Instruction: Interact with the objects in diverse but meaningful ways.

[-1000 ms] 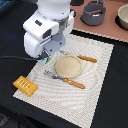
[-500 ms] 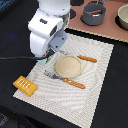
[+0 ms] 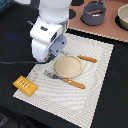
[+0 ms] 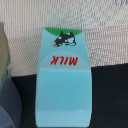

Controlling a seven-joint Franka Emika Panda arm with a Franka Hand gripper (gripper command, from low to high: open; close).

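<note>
The white robot arm (image 3: 49, 30) leans low over the edge of the cream woven placemat (image 3: 95, 90) nearest the exterior view's left, on a dark surface (image 3: 15, 50), and its bulk hides whatever sits under it from that side. The wrist view supplies the missing part: a pale blue house-shaped carton (image 4: 64, 75) with a green top band, a cow picture and the red word MILK fills the picture almost centrally, lying across the seam where the mat's weave meets the dark surface. Its long axis runs along the picture's height, lettering reading upside down, so the camera looks along the carton's length, not across it. The tool itself shows in the exterior view, its fingers part open, but I cannot tell whether they are on anything; nothing touches the carton's visible face. My guess is that the carton is what the arm is lining up on, and the relation that matters is that it lies straight ahead of the wrist, close, with its narrow width the likelier span to pinch. Elsewhere on the mat sit a round tan plate (image 3: 67, 66) flanked by an orange-handled fork (image 3: 66, 80) and an orange-handled knife (image 3: 87, 58), while a ridged yellow-orange bread loaf (image 3: 25, 85) lies on the mat near its left edge, well apart from the arm.
</note>
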